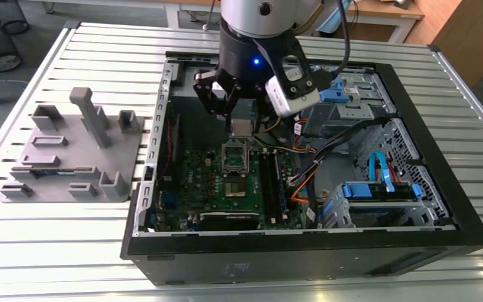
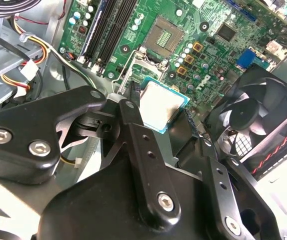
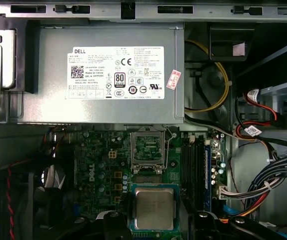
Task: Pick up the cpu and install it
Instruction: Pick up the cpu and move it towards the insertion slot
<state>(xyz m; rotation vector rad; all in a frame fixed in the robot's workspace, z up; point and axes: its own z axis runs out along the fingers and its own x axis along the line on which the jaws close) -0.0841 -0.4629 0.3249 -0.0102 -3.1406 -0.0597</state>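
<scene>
cpu [image 3: 154,209]: clamped in my hand [image 3: 156,221], silver lid up toward the first wrist view, green rim showing round it. Also seen in the second wrist view [image 2: 163,106] and the exterior view [image 1: 241,124].
hand: black fingers [image 2: 132,120] pressed against two opposite edges of the cpu; nothing else in the grip.
height: the cpu hangs roughly flat above the motherboard [image 1: 216,189], not touching it.
socket [image 2: 166,32]: bare, contact field exposed, no chip seated.
socket frame [image 3: 148,131]: swung up off the socket; it stands between the socket and the power supply [image 3: 98,75].
cpu vs socket: in the exterior view the cpu sits near the socket, toward 12 o'clock of it. I cannot tell whether it is square over the opening.
memory slots [image 3: 191,170]: long dark rows just beside the socket.
fan [image 2: 253,115]: black, at the case wall, close by my hand.
case [image 1: 309,258]: black tower lying on its side, side panel off, resting on the slatted metal tabletop [image 1: 57,264].
fixture plate [image 1: 65,157]: grey, with upright posts, just beside the case at 9 o'clock of it in the exterior view.
drive caddy [image 1: 380,190]: blue, at about 4 o'clock from the socket in the exterior view, with cable bundles [image 1: 326,148] running between it and the board.
</scene>
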